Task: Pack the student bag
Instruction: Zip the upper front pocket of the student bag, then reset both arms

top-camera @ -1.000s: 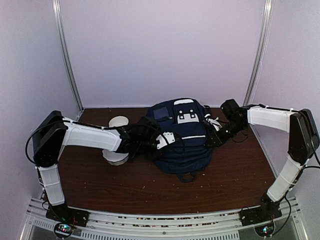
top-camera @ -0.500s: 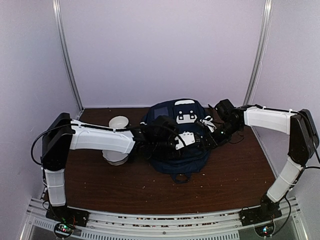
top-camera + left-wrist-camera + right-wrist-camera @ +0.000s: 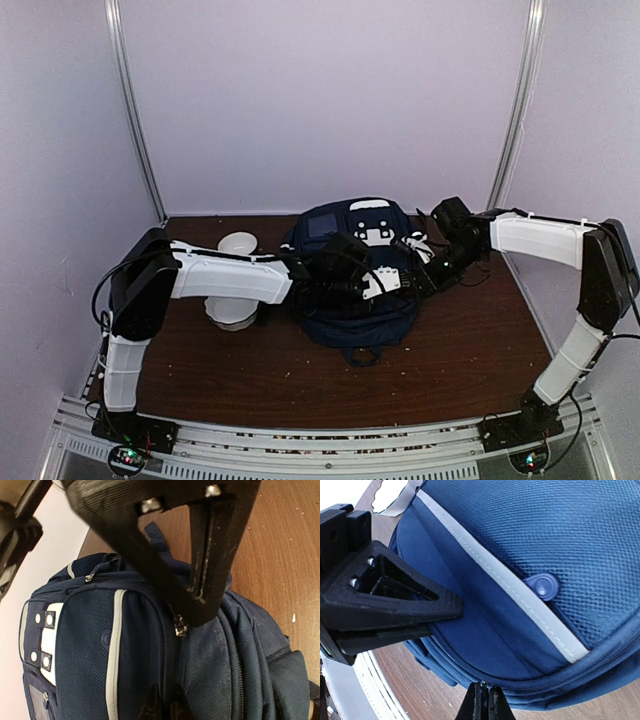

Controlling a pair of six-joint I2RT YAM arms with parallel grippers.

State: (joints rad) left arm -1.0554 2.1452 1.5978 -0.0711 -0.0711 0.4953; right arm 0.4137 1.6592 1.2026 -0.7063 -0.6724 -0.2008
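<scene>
The student bag (image 3: 352,300) lies flat in the middle of the table, navy with thin white stripes (image 3: 114,645) and white buckle patches (image 3: 47,645). My left gripper (image 3: 378,284) reaches across it from the left. Its dark fingertips (image 3: 151,709) are shut, pinching the bag's fabric (image 3: 135,630) along a zip line. My right gripper (image 3: 418,272) comes in from the right and is shut on the fabric at the bag's edge (image 3: 520,670). In the right wrist view my right gripper (image 3: 481,700) sits at the bottom edge, and my left gripper (image 3: 455,609) touches the bag at the left.
Two white bowls stand left of the bag, one at the back (image 3: 238,243) and one partly under my left arm (image 3: 232,314). Dark cables (image 3: 482,272) lie right of the bag. Purple walls and metal posts (image 3: 512,110) enclose the brown table (image 3: 470,350).
My left arm has stretched further right across the bag, and its gripper opened and then shut on the fabric. My right gripper has stayed shut and shifted slightly left.
</scene>
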